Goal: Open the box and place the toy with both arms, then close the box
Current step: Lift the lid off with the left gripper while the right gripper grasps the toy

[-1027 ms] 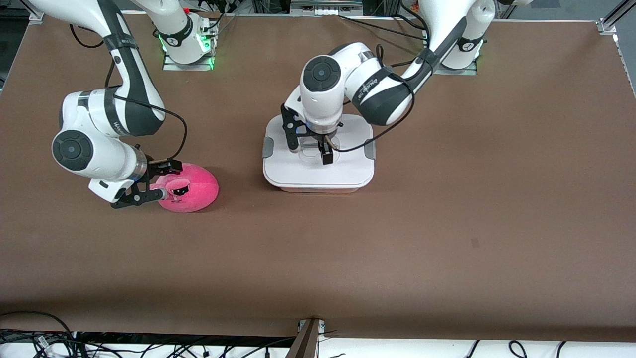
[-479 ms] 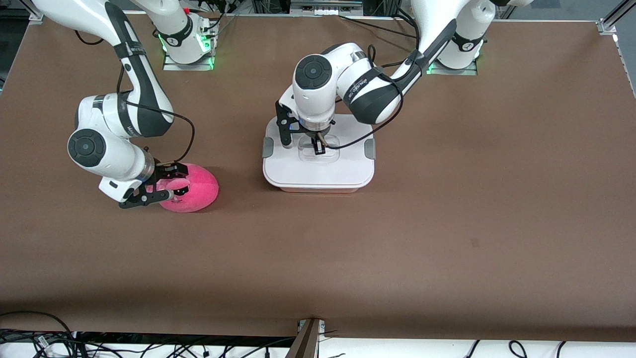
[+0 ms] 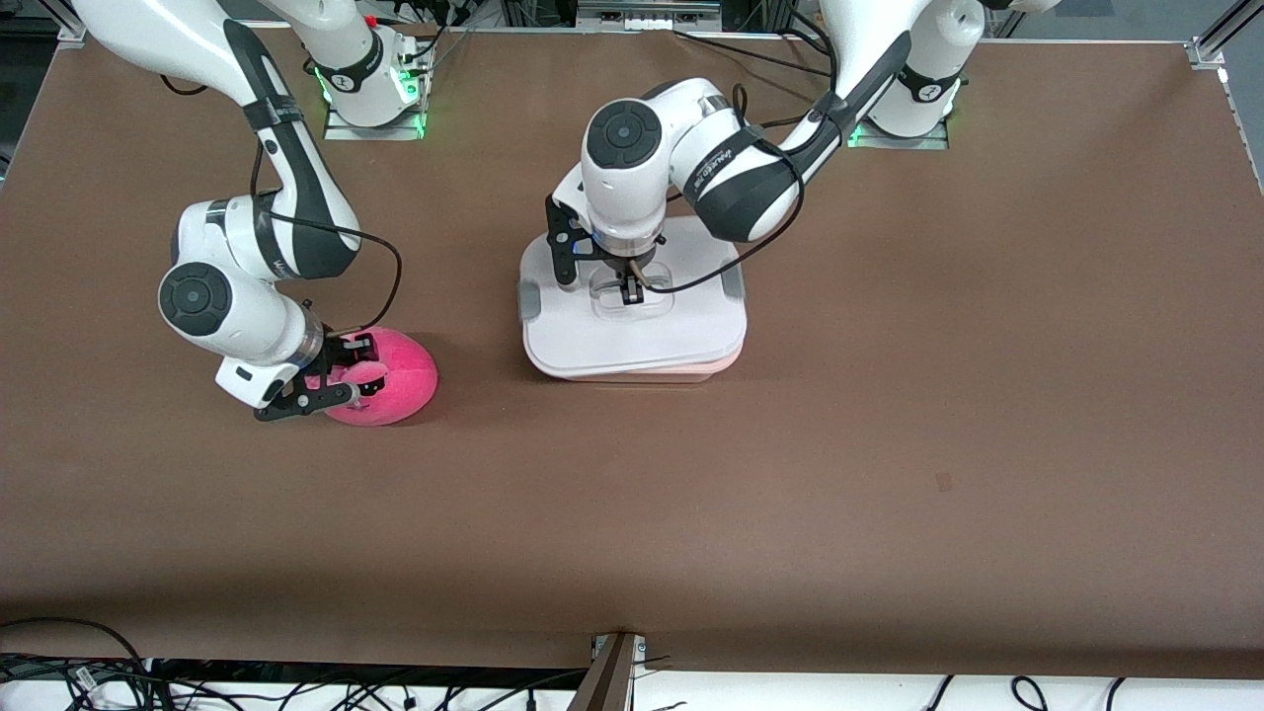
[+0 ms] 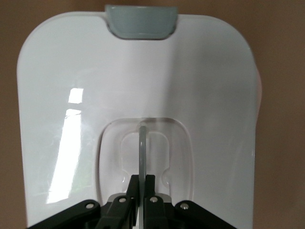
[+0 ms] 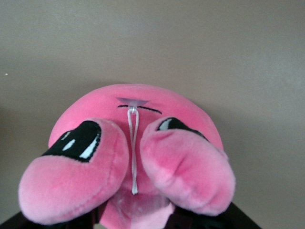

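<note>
The box's white lid (image 3: 632,336) sits slightly askew on the pinkish tub (image 3: 729,361), whose rim shows along the front edge. My left gripper (image 3: 632,289) is over the lid's middle, shut on the clear handle (image 4: 141,148); in the left wrist view, my left gripper (image 4: 141,188) pinches the handle upright. The hot-pink toy (image 3: 400,380) lies on the table toward the right arm's end. My right gripper (image 3: 348,373) is closing on its face side.
Grey clips (image 3: 531,299) (image 3: 733,286) sit on the lid's two short sides; one also shows in the left wrist view (image 4: 140,21). The brown table (image 3: 889,444) spreads around both things. Cables hang along the front edge.
My right gripper moved onto the toy and is closing on it. My left gripper shut on the handle, and the lid has come slightly off the tub, baring a pink rim.
</note>
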Available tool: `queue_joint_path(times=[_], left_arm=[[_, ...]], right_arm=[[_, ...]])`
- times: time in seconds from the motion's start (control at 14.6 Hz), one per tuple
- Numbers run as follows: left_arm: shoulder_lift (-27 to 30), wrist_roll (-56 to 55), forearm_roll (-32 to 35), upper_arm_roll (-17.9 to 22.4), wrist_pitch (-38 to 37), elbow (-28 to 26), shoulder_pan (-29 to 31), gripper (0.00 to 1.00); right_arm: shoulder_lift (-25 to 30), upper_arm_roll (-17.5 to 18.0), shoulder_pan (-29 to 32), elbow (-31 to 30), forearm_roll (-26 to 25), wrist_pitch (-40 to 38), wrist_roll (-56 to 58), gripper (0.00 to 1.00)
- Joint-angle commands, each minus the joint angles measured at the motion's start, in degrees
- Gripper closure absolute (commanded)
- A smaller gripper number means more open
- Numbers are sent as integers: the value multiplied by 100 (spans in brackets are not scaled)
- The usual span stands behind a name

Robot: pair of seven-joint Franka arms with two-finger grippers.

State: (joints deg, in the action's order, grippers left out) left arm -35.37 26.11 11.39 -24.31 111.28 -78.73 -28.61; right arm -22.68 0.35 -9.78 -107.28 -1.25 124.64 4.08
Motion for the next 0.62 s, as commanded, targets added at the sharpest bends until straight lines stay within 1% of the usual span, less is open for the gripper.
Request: queue_joint_path(times=[0.0,0.14,0.21,0.34,0.55], left_arm=[[425,-18,100,-100,-238,6,4,100],[618,-18,65,-153,-404,24,101,100],[723,-26,-57,-144,-510,33,179,100],[917,-18,-119,-153,-720,33,416,100],[1224,-9,-128,-179,-1134,41,776,100]], right_arm=[[-8,27,-50,66,64,43,-65,100],[-8,27,-76,101,55,43,-21,100],[0,53,-77,119,38,34,14,100],[88,176,-77,338,37,-140,320,100],[395,430,-77,768,37,-1131,743,100]])
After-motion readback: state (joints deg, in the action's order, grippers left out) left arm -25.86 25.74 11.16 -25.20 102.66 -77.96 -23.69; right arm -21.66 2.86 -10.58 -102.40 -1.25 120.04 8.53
